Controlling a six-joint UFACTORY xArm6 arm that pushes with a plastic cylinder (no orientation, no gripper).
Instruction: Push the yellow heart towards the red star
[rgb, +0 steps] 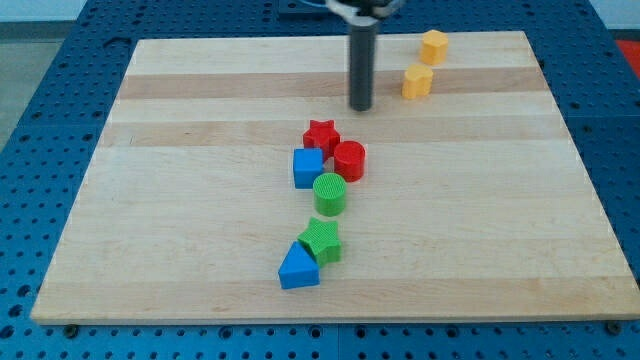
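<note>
The red star (322, 134) lies near the board's middle, touching a red cylinder (349, 160) and a blue cube (308, 167). Two yellow blocks sit at the view's top right. The lower one (417, 81) looks like the yellow heart, and the upper one (433, 46) looks many-sided. Neither shape is sharp. My tip (361, 107) stands on the board to the left of the lower yellow block, with a gap between them. It is above and a little right of the red star, touching no block.
A green cylinder (329, 193) sits just below the red cylinder. Lower down, a green star (321, 240) touches a blue triangle (298, 267). The wooden board (150, 200) lies on a blue perforated table.
</note>
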